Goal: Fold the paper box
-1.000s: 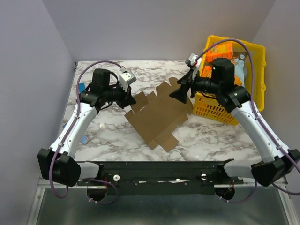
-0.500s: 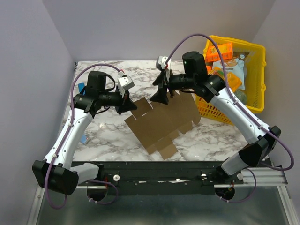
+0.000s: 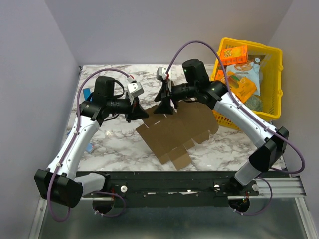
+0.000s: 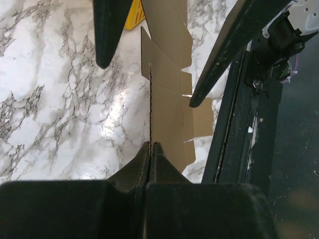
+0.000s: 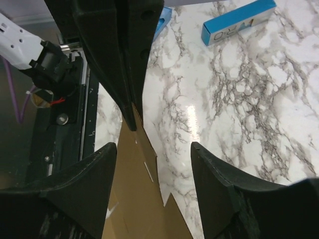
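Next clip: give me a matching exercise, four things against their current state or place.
Things:
1. left gripper
2. right gripper
3. paper box
4. basket

States or places:
a. yellow, at the far right
b. open, at the sheet's far edge
c. brown, a flat unfolded sheet
d. shut on the sheet's edge

Pairs: 1-d, 2-b, 3-c, 4-a

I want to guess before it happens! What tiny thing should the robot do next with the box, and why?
Probably shut the right gripper on the far edge of the box. The left gripper pinches its left edge, while the right one is open right over the cardboard, so a second grip would let a panel be folded.
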Robot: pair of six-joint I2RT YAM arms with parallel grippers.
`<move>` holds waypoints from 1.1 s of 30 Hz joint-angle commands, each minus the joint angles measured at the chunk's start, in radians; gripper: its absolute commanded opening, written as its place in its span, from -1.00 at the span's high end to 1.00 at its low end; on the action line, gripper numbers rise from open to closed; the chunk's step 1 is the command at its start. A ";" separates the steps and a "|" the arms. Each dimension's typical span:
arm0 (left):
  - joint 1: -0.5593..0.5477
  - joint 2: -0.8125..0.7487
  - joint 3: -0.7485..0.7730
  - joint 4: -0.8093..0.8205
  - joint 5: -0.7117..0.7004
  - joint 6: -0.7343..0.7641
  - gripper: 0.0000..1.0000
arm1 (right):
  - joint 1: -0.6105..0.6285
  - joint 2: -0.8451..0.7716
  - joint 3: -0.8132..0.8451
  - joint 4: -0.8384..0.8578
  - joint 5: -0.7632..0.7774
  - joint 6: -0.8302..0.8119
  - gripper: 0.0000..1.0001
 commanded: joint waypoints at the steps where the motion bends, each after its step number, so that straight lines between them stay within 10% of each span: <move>1: -0.006 -0.037 -0.035 0.075 0.040 -0.040 1.00 | 0.018 0.020 -0.017 0.021 -0.062 0.023 -0.18; 12: -0.009 -0.066 -0.065 0.135 0.052 -0.073 1.00 | 0.022 0.055 -0.009 -0.028 -0.088 0.025 0.05; 21: -0.012 -0.062 -0.073 0.159 0.020 -0.099 0.99 | 0.022 0.034 -0.017 -0.014 -0.118 0.040 0.73; 26: -0.007 -0.089 -0.096 0.296 -0.208 -0.223 -0.92 | 0.022 -0.005 -0.046 0.003 -0.095 0.040 0.99; 33: 0.153 -0.149 -0.165 0.555 -0.229 -0.460 -0.98 | -0.015 -0.117 -0.109 0.055 0.004 0.103 0.99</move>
